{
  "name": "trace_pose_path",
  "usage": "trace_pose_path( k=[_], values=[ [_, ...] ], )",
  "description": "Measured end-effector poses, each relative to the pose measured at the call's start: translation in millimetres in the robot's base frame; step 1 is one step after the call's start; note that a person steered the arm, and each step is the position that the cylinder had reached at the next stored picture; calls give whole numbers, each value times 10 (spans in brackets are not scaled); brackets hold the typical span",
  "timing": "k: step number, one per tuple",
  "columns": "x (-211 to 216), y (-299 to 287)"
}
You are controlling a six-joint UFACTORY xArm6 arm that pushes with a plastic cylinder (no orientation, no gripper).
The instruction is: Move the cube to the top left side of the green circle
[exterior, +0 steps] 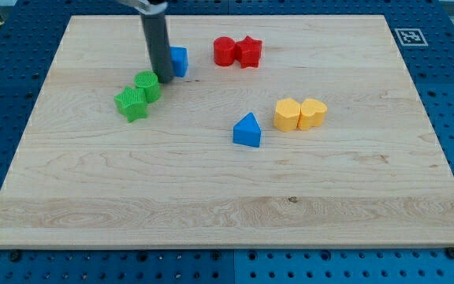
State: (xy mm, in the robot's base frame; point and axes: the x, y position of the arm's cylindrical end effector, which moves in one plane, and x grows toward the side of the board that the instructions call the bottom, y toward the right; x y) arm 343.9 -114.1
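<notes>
Currently, layout: blue cube [180,61] near the board's top left, touching the rod's right side
Tip: my tip [165,79] sits between cube and green circle [147,84]; no gripper, grasps nothing
Key relation: cube lies up-right of circle; target is circle's upper-left; push must run leftward

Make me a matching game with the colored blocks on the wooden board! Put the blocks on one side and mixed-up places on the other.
Things:
1. blue cube
2. blue triangle
3. two yellow blocks
4. two red blocks

Places:
A. near the view's top, right of the rod
B. middle of the board, alone
C. right behind my tip, beside the green circle
D. right of the blue triangle

Pairs: 1-C, 2-B, 3-D, 4-A
</notes>
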Motion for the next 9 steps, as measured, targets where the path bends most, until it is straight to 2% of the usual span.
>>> trace_pose_path(
  k=[1, 2, 4, 8, 9],
  values=[
    [32, 299],
    [264, 680],
    [-416, 383],
    [-249, 197],
    [-302, -55]
  ],
)
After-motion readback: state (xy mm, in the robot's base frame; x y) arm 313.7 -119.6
